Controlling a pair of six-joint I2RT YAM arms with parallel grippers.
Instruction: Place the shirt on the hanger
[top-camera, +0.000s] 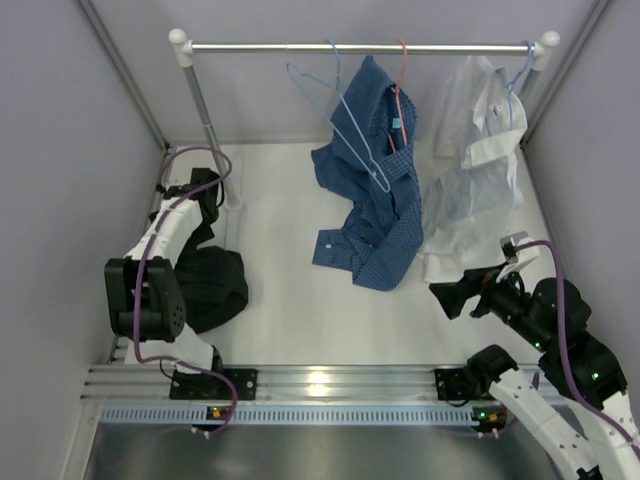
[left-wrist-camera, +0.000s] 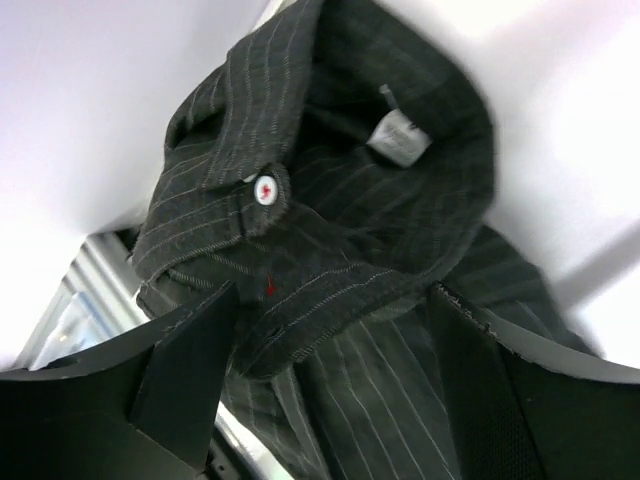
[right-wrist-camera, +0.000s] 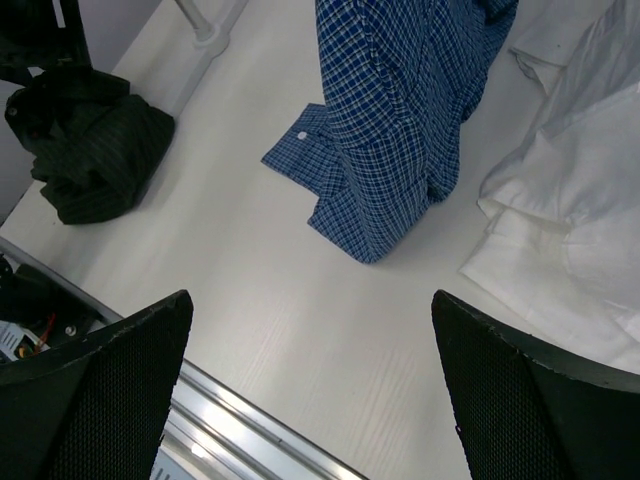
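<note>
The black pinstriped shirt (top-camera: 215, 285) lies heaped on the table (top-camera: 290, 320) at the left, just beside the left arm's base, well apart from the light-blue wire hanger (top-camera: 352, 135); that hanger hangs bare from the rail (top-camera: 260, 47), in front of the blue checked shirt (top-camera: 375, 210), presumably kept free to take this garment. The left gripper (left-wrist-camera: 333, 330) hovers over the collar, its jaws spread with the fabric below the collar button (left-wrist-camera: 265, 188) lying between them; nothing looks pinched; the collar is a sensible hold, since the neck opening with the white label (left-wrist-camera: 398, 140) is where a hanger must enter. The right gripper (right-wrist-camera: 310, 330) hangs over bare table near the white shirt (right-wrist-camera: 570, 220), jaws wide and empty, probably waiting to fetch the hanger.
</note>
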